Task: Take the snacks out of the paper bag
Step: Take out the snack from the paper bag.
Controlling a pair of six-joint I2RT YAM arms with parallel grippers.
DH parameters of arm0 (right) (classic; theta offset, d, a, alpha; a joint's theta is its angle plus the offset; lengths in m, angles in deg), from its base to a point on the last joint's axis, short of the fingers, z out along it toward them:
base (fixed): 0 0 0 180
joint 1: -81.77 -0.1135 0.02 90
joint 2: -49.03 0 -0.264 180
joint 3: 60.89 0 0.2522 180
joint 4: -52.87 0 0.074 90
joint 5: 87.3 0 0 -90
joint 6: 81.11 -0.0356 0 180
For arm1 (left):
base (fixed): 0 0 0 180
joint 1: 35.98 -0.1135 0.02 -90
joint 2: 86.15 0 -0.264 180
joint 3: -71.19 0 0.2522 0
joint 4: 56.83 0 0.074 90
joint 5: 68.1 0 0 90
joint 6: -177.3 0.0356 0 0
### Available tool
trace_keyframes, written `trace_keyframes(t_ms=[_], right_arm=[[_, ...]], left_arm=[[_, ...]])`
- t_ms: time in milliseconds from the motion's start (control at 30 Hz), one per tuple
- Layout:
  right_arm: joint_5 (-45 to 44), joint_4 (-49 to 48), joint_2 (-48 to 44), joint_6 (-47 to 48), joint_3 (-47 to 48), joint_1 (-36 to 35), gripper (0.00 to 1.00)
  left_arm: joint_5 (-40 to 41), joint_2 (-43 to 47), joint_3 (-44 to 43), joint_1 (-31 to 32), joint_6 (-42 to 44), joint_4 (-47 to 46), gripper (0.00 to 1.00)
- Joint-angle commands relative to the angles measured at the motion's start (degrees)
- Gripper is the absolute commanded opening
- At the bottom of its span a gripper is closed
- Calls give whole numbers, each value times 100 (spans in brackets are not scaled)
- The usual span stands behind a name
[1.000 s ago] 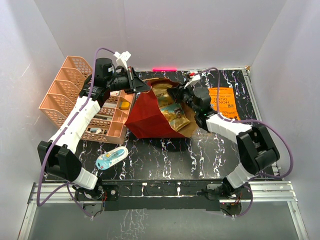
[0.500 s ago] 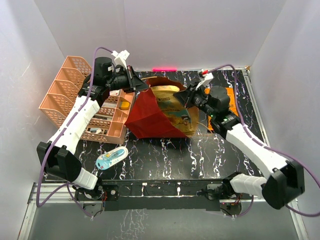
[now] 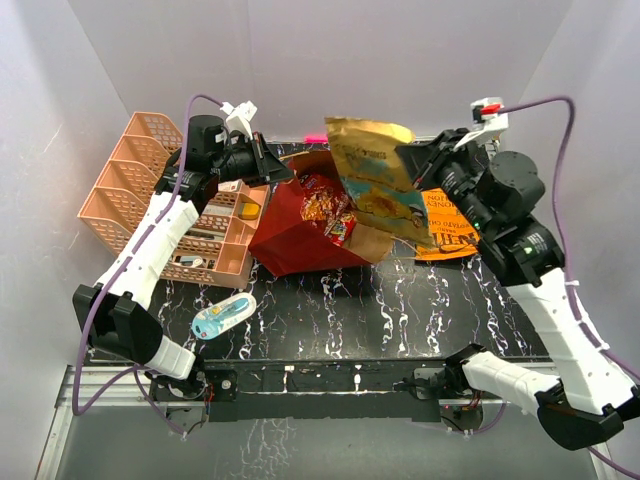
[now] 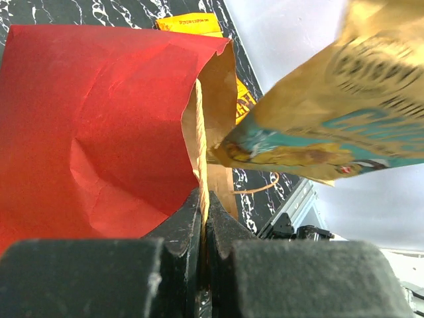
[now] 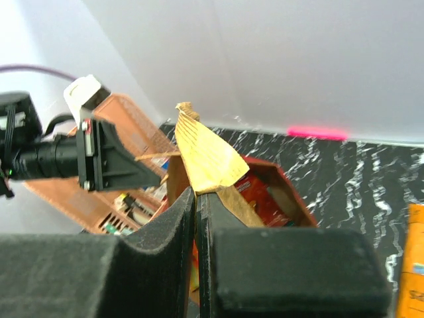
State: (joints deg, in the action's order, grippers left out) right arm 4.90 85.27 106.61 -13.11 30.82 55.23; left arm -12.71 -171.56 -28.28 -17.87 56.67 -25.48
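The red paper bag (image 3: 295, 230) lies on its side on the black marble table, its brown mouth facing right. My left gripper (image 3: 278, 170) is shut on the bag's paper handle, with the cord pinched between its fingers. My right gripper (image 3: 405, 160) is shut on the side edge of a large gold and teal snack packet (image 3: 370, 175), which hangs in the air above the bag's mouth. The same gold packet (image 5: 205, 156) rises from the right gripper (image 5: 197, 192). Red snacks (image 3: 325, 205) lie inside the bag. An orange snack packet (image 3: 445, 215) lies flat to the right.
A pink plastic basket organizer (image 3: 150, 195) stands at the left, touching the bag's back. A blue-white blister-packed item (image 3: 222, 317) lies near the front left. White walls close in on three sides.
My right arm has risen up and to the right, drawing the gold packet out of the bag's mouth into the air. The left gripper has kept its hold on the handle.
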Motion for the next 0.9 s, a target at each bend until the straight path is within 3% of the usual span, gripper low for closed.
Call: trace_keyframes(t_ms=[0, 400, 633, 767, 867], right_arm=[[-1071, 350, 0, 404, 1104, 1, 7], [-3750, 1131, 942, 1470, 2769, -2, 7], [-3920, 1081, 1446, 1866, 3295, 2, 7], [-4416, 980, 1522, 2324, 2697, 136, 7], [-3835, 939, 1375, 2291, 2129, 567, 7]], left_arm=[[-5, 322, -132, -5, 164, 148, 0], [22, 380, -78, -9, 260, 203, 0], [19, 332, -112, -9, 279, 211, 0], [2, 346, -112, -9, 280, 200, 0], [10, 341, -138, -9, 310, 228, 0]])
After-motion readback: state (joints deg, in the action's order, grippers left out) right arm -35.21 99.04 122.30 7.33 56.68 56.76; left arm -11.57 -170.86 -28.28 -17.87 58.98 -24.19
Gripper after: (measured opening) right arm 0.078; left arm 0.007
